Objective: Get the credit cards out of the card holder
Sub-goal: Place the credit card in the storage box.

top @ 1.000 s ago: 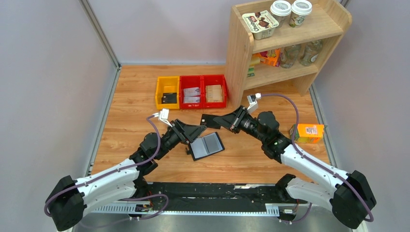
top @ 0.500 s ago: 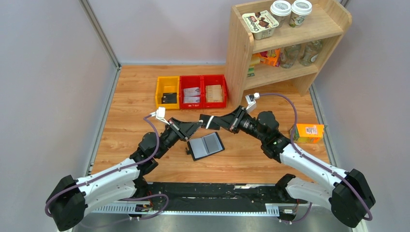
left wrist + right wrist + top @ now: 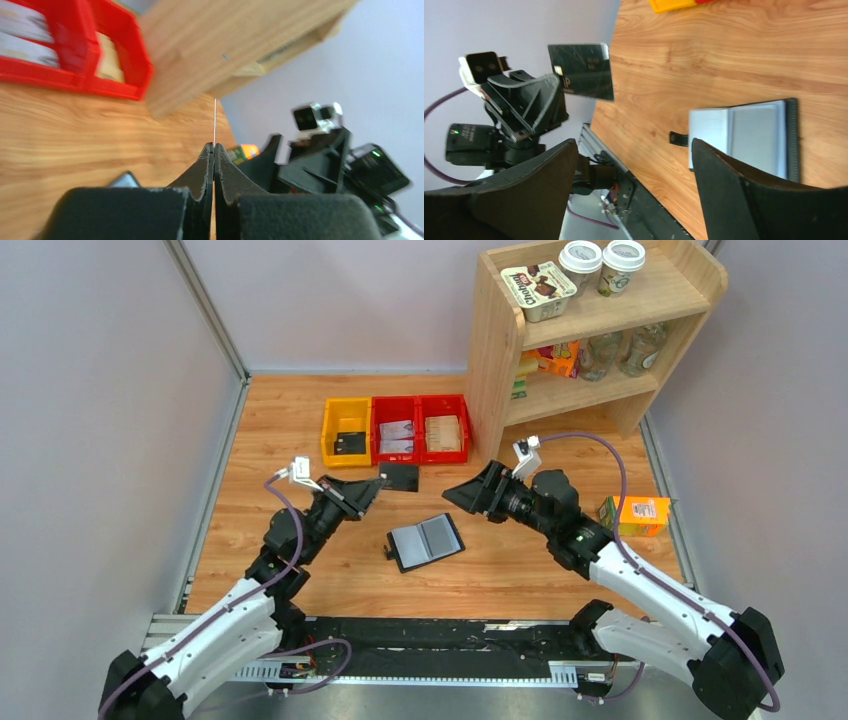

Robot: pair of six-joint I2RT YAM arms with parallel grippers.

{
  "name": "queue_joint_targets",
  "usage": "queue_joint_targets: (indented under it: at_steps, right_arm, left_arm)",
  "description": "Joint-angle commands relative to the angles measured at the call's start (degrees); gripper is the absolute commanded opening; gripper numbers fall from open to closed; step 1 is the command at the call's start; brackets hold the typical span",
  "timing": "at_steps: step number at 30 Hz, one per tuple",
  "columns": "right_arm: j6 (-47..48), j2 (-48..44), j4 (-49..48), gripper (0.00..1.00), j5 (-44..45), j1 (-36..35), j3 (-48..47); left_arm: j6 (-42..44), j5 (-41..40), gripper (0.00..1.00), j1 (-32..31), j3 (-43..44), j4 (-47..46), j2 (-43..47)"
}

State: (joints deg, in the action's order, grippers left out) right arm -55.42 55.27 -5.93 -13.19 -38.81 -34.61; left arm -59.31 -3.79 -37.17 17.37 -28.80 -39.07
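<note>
The card holder (image 3: 427, 541) lies open on the wooden table, grey-blue lining up; the right wrist view shows it too (image 3: 744, 135). My left gripper (image 3: 372, 486) is shut on one black credit card (image 3: 401, 477), held above the table in front of the bins. From the left wrist the card (image 3: 215, 120) is a thin edge-on line rising from the shut jaws of the left gripper (image 3: 214, 148). My right gripper (image 3: 462, 496) stands open and empty to the card's right. The right wrist view looks between its own spread fingers, the right gripper (image 3: 634, 150), at the card (image 3: 581, 70) and the left gripper (image 3: 555, 85).
A yellow bin (image 3: 330, 430) holding a dark card and two red bins (image 3: 420, 400) with printed cards sit at the back. A wooden shelf (image 3: 495, 350) with cups and bottles stands back right. An orange carton (image 3: 638, 514) is at the right edge.
The black card passed from the right gripper to the left. The left jaws shut on it and drew back left; the right jaws opened and pulled away.
</note>
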Motion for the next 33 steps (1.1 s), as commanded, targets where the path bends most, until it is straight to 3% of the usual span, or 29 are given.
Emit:
queue_joint_targets:
  at_steps: [1,6,11,22,28,33]
  right_arm:
    - [8.3,-2.3,9.7,0.88,5.5,0.1,-3.4]
    - [11.0,-1.8,12.4,0.92,5.5,0.3,-4.0]
    - [12.3,-1.5,13.5,0.93,4.6,0.3,-4.6]
    - [16.0,-2.4,15.7,0.93,3.1,0.3,-5.6]
    - [16.7,-1.9,16.1,0.94,3.2,0.2,-5.9]
    - [17.3,-0.4,16.1,0.94,2.8,0.4,-6.3]
  left_arm:
    - [7.2,4.6,0.0,8.3,3.5,10.9,2.9]
    - [12.5,9.6,0.0,21.1,8.7,17.0,-3.2]
    - [19.7,10.9,0.0,27.7,16.9,16.8,-15.8]
    - [30.6,8.9,0.0,32.2,36.8,19.7,-43.4]
    - [30.3,12.3,0.0,32.4,45.5,20.4,-56.0]
    - [27.8,15.4,0.0,32.4,47.7,20.4,-62.3]
